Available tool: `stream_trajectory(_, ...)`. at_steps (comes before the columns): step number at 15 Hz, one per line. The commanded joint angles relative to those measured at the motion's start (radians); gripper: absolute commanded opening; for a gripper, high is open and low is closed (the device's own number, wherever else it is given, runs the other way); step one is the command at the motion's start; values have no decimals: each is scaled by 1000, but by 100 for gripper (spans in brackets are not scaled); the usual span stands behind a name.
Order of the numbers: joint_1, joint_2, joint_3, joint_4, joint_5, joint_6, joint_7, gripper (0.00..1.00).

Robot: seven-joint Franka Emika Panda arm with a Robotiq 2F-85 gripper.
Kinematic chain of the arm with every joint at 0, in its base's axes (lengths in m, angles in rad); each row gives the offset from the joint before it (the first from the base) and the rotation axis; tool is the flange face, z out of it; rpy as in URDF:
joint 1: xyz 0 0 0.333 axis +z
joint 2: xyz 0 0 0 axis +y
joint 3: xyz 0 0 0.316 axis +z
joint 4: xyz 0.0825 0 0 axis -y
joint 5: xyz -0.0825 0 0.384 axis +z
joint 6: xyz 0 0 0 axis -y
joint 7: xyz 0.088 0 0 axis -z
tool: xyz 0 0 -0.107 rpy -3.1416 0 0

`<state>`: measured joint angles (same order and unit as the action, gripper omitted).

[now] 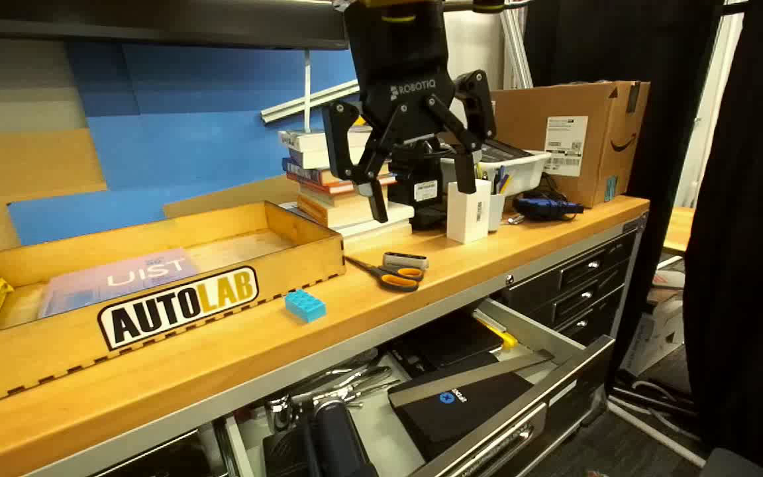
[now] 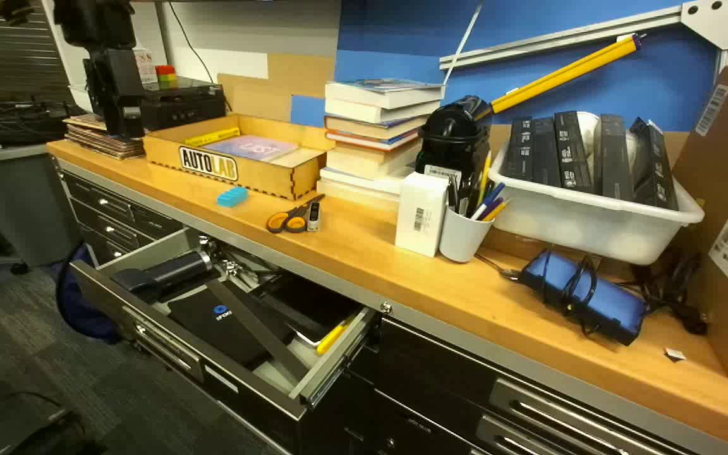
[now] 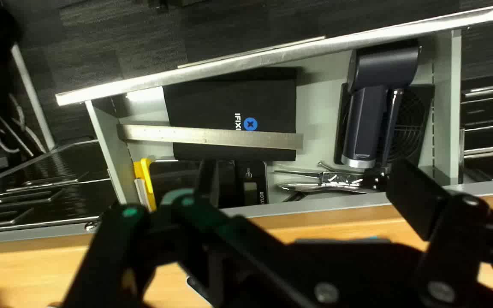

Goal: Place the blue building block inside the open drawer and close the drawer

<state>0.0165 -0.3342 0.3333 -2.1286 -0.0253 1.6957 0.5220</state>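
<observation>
The pincer hung raised over the worktop, its two fingers aimed downward; in an exterior view it leaned slightly, so that one fingertip was lower than the other. The pincer was spread wide, with nothing gripped between its fingertips. In the wrist view the fingers stood far apart across the lower half, one near the middle and one toward the right, their tips lined up close to the worktop's front edge. Beyond that edge the drawer was pulled well out, its front panel running at a slant across the view. Inside it, a metal ruler lay across a black iFixit-marked case, silver hand tools lay near the worktop side, and a dark, thick-handled device lay toward the right. The blue building block sat outside the drawer, on the worktop, studs upward, just beside the front wall of the AUTOLAB tray; both exterior views showed it well apart from the pincer's fingertips. Near it lay orange-handled scissors, handles toward the worktop's front edge, and farther back stood a stack of books and an upright white box.
</observation>
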Motion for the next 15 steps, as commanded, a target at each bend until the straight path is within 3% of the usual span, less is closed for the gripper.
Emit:
stream_trajectory(1,33,5,-28,7,-10,-3,9,100)
stream_trajectory(5,31,23,-35,19,-10,37,-2,100)
stream_trajectory(9,35,174,-53,85,-39,226,-59,100)
stream_trajectory(15,67,422,-99,251,-93,298,-125,100)
